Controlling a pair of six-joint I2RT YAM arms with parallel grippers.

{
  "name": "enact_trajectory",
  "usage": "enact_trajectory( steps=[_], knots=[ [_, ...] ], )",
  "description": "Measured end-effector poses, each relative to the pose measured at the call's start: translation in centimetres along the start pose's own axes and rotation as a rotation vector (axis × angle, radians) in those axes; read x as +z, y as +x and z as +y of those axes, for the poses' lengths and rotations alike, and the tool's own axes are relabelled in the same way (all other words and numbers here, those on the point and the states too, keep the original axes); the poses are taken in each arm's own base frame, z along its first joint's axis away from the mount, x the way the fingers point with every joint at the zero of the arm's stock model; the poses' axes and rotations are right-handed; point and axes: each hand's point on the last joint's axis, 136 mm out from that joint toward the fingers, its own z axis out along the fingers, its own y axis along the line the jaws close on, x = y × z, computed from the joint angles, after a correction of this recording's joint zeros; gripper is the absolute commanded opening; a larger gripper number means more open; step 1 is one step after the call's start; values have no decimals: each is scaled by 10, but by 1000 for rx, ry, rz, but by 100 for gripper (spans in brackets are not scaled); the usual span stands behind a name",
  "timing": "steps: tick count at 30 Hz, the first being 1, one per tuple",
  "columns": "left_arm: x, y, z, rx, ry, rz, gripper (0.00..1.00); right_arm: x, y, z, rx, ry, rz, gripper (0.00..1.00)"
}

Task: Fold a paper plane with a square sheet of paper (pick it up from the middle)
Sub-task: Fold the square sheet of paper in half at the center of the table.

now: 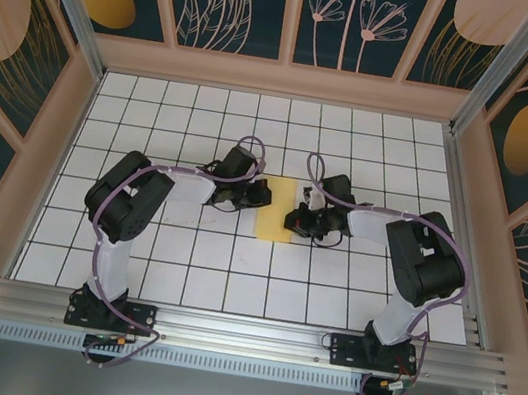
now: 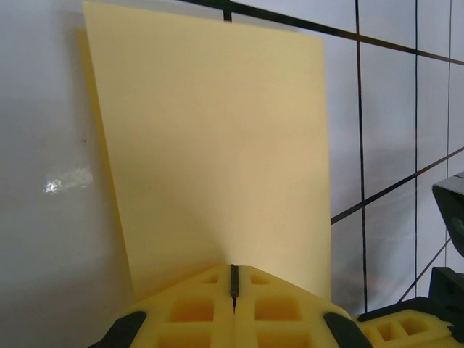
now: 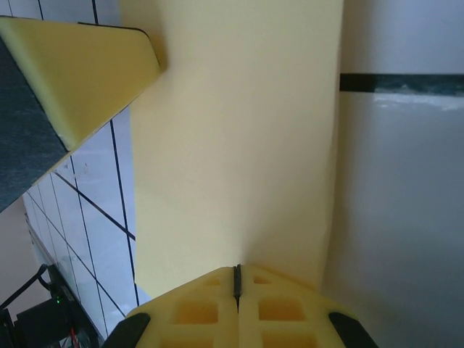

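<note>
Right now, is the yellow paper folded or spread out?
Folded. The yellow paper is a narrow strip, and a second layer peeks out along one edge.

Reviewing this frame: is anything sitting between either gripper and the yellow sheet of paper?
Nothing visible does. The left gripper and the right gripper are both shut, with their tips right at the yellow sheet of paper, meeting it from opposite sides. Whether they pinch it or only press on it cannot be told.
</note>
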Motion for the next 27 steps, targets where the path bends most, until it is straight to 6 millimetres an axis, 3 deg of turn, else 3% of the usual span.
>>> enact_trajectory(
  steps=[27],
  knots=[
    [7,3,7,-14,-7,7,0,1,10,-15,-33,52,20,0]
  ],
)
